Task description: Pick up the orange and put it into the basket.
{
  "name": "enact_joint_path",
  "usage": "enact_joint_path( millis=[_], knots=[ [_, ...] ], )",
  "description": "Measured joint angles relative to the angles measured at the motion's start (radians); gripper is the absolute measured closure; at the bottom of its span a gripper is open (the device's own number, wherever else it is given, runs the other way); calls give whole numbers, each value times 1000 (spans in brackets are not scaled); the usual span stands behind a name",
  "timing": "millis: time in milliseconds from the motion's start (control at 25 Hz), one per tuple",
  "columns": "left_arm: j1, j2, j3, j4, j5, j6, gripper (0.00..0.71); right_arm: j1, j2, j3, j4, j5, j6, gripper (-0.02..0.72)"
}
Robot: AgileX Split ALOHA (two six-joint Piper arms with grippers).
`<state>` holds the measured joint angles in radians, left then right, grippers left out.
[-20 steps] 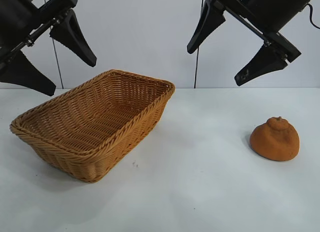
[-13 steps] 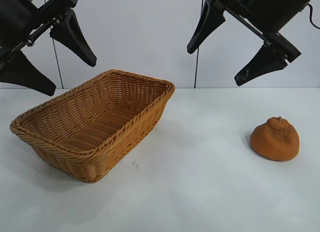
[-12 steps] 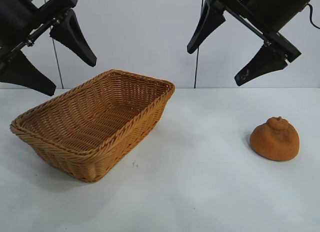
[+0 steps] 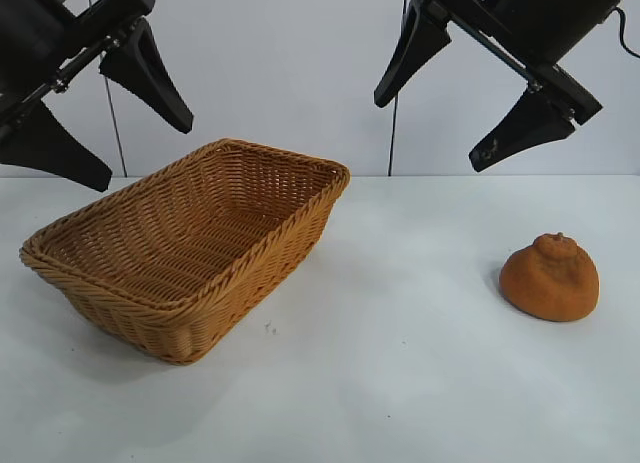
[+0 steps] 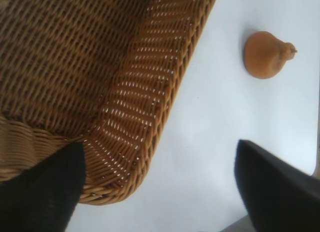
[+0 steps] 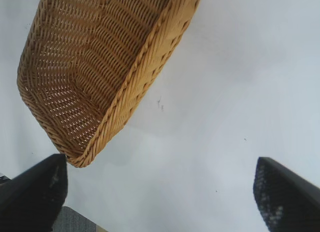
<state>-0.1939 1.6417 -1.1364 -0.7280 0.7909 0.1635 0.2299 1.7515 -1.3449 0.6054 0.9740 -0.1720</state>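
The orange (image 4: 550, 278), dull orange-brown and lumpy with a knobbed top, sits on the white table at the right. It also shows in the left wrist view (image 5: 267, 55). The woven tan basket (image 4: 120, 293) stands empty at the left, and shows in both wrist views (image 5: 150, 117) (image 6: 135, 86). My left gripper (image 4: 145, 148) hangs open high above the basket's left end. My right gripper (image 4: 432, 133) hangs open high above the table, up and to the left of the orange. Both are empty.
The white table (image 4: 400, 383) runs wide between basket and orange and in front of both. A white panelled wall (image 4: 280, 73) stands close behind the table.
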Motion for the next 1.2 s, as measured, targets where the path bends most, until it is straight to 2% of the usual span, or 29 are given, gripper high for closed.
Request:
enact_joint_path(
  millis=[400, 640, 720, 800, 920, 1080, 1200],
  knots=[
    [3, 0, 0, 0, -18, 0, 129, 0, 0, 0, 0, 0, 2, 10],
    [83, -29, 0, 18, 30, -37, 129, 0, 0, 0, 0, -2, 2, 10],
    [105, -56, 0, 87, 45, -111, 129, 0, 0, 0, 0, -2, 3, 10],
    [106, -87, 0, 181, 73, -234, 129, 0, 0, 0, 0, -3, 3, 10],
    [63, -112, 0, 351, 114, -481, 129, 0, 0, 0, 0, -7, 3, 10],
    [-37, -107, 0, 559, 117, -806, 129, 0, 0, 0, 0, -7, 3, 10],
    [-75, -75, 0, 624, 101, -980, 129, 0, 0, 0, 1, -8, 3, 10]
  ],
)
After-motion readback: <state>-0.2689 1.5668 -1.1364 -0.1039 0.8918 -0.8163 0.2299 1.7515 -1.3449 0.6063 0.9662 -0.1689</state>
